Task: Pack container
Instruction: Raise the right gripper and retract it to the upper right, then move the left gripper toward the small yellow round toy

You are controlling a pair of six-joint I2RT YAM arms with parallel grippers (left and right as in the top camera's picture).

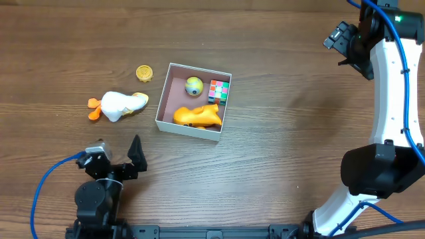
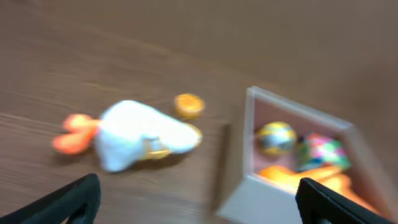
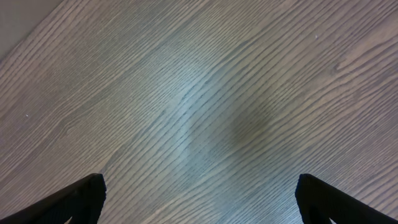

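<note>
A: Which step is running?

B: I'm judging it as midway. The container (image 1: pixel 188 131) is sitting near the middle of the table (image 1: pixel 279 166), slightly toward the left edge, and it is holding 3 things: a yellow ball (image 1: pixel 193 85), a coloured cube (image 1: pixel 218 91) and an orange toy (image 1: pixel 197 116). 2 things are lying outside, off its left wall: a white plush duck (image 1: pixel 119 105) and a small yellow disc (image 1: pixel 144 72).

A: So what is the next move asking for?

B: Probably a reach to the duck. The left gripper (image 1: pixel 118 151) is hovering by the left end of the arms' edge, fingers spread, gripping nothing. The right gripper (image 1: pixel 343 45) is hanging at the far right corner, fingers also spread, over bare wood.

A: Anything giving you trouble?

B: The left wrist view is blurring everything. I'm failing to tell what the disc or orange toy is, and the frame is cutting the right arm off.
</note>
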